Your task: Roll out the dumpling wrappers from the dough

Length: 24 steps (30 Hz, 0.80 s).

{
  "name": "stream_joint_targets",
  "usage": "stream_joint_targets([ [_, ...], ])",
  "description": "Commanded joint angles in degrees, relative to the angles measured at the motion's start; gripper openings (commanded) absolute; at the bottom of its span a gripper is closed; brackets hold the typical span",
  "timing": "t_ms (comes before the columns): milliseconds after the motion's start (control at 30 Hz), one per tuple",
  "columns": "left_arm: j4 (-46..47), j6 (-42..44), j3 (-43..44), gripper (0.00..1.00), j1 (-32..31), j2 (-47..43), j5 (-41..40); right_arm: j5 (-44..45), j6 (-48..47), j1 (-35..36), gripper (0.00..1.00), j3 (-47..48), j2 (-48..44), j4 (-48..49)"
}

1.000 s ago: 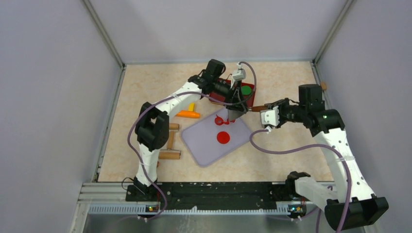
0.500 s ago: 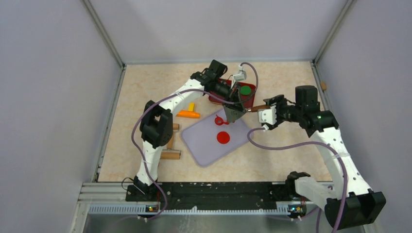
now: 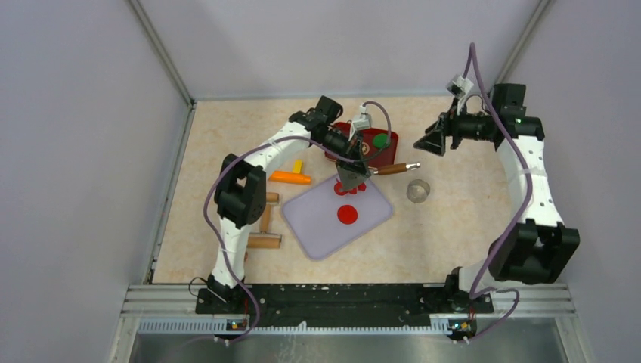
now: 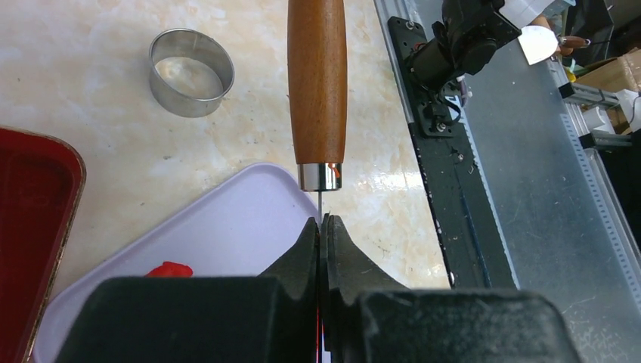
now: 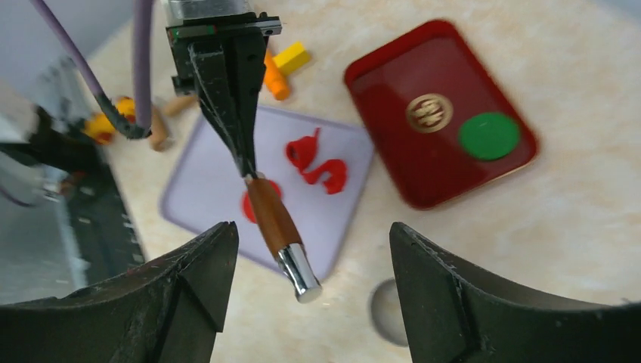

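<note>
Left gripper [image 4: 323,227]: jaws pressed together, pinching the thin metal blade of a wooden-handled tool [image 4: 317,83]. Handle sticks out to the right, past the far right edge of the lilac board [image 3: 317,227]; its metal end cap points toward the right side of the table.

Right gripper [image 5: 311,242]: jaws spread wide, nothing between them. It sits at the far right, well apart from the board, facing left.

Dumpling wrapper [image 3: 347,214]: one flat round red disc, about mid-board. From the right wrist view the tool handle covers part of it.

Dough scraps [image 5: 317,162]: ragged red curls on the far part of the board, well below the left gripper's fingertips.

Red tray [image 5: 393,151]: on the table just beyond the board's far edge, green disc [image 5: 488,136] lying in it.

Ring cutter [image 4: 190,82]: upright on the table, right of the board, near the handle's free end, not touching it.

Orange piece [image 3: 292,178] and wooden rollers [image 3: 264,242]: on the table left of the board.
</note>
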Motion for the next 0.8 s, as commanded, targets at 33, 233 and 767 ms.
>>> stream_joint_targets([
  [33, 10.41, -8.83, -1.95, 0.00, 0.10, -3.23, 3.87, -11.13, 20.05, -0.86, 0.73, -1.73, 5.87, -3.77],
  [233, 37.04, -36.42, -7.79, 0.00, 0.26, -2.63, 8.06, -10.95, 24.70, -0.86, 0.73, -9.14, 2.70, 4.35],
  [767, 73.80, -70.57, -12.88, 0.00, 0.28, 1.93, 11.08, -12.61, 15.19, -0.77, 0.67, -10.78, 7.79, -1.96],
])
